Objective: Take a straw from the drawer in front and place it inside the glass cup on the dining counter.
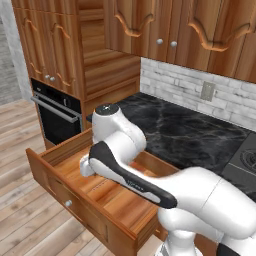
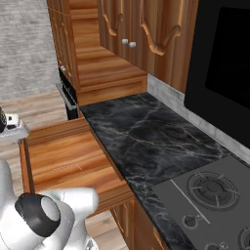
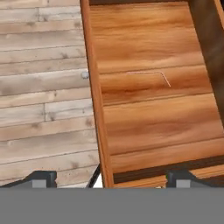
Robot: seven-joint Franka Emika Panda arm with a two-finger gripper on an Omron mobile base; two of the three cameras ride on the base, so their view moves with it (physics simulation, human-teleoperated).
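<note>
The straw (image 3: 148,73) lies flat on the floor of the drawer (image 3: 153,127), roughly midway along its length in the hand view, as a very thin pale line with one short end angled off like a bent tip; in the right base view it reads as a faint pale mark (image 2: 67,168) on the same floor, and nothing lies near it there. The drawer stands pulled fully out, its front panel with the small round silver knob (image 3: 85,75) to the side of the straw toward the plank flooring. The gripper (image 3: 109,178) hangs above the drawer's near end, well apart from the straw; its two dark fingertips (image 3: 43,178) are spread wide and hold nothing. Judged status: access to the drawer is complete; the pick has not begun. Remaining steps: descend to the straw, close on it, lift it clear of the drawer, carry it to the dining counter, and insert it in the glass cup. Because the straw is far thinner than the fingers and lies flush on the wood, the grasp will likely demand precise alignment across its shaft.
</note>
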